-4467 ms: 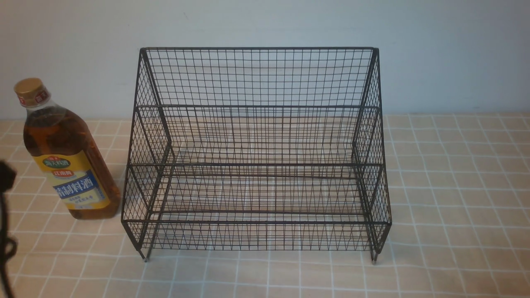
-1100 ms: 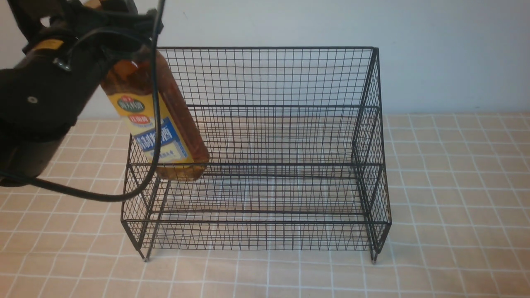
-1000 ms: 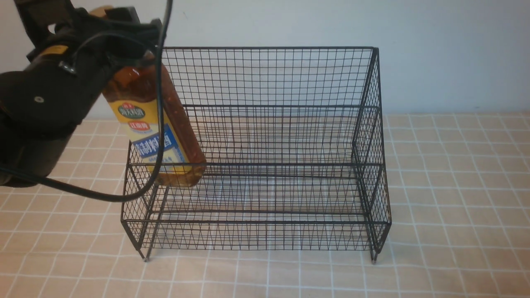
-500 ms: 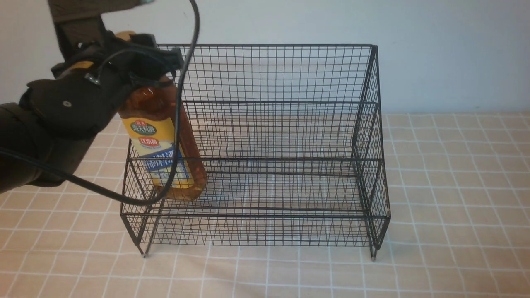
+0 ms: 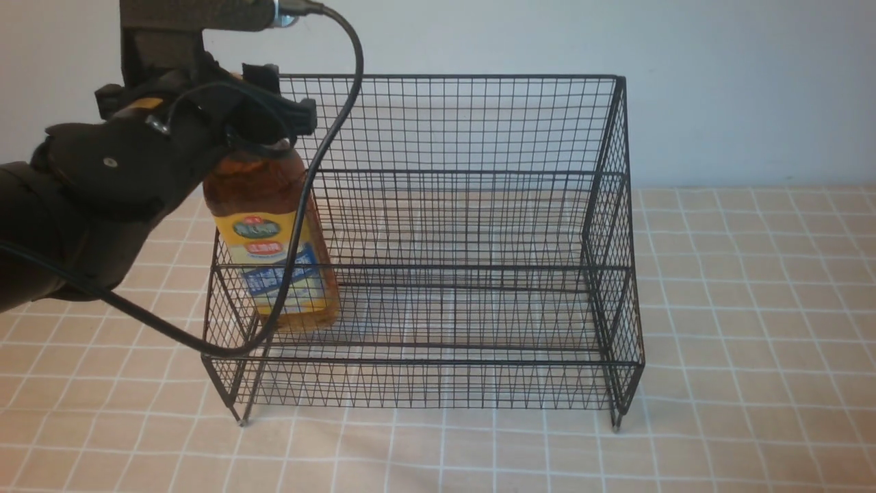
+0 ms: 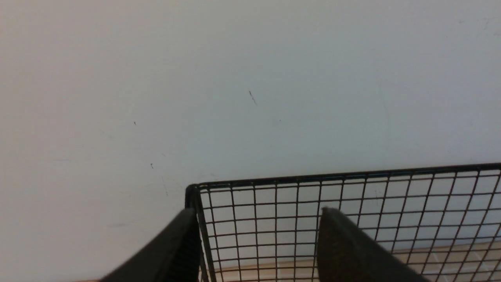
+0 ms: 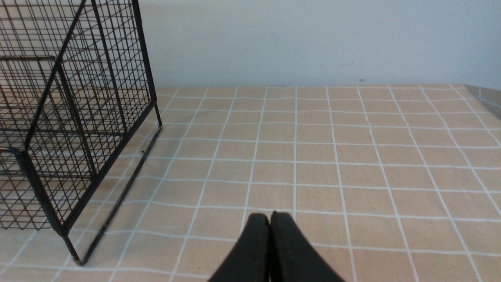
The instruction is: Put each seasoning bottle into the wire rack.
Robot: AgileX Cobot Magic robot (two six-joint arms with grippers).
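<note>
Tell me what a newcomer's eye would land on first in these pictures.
The big black wire rack fills the middle of the tiled table. An amber bottle with a yellow-and-blue label stands upright inside the rack's left end, and the black left gripper is opening to let go of the bottle's top.

Tablecloth [image 5: 753, 308]: tan squares with white grid lines, lying flat, covering the front view from 3 through 6 to 9 o'clock. Wall [image 5: 718, 82]: plain pale grey, filling 9 through 12 to 3. Scuff [image 6: 253, 98]: small dark mark on the wall.
</note>
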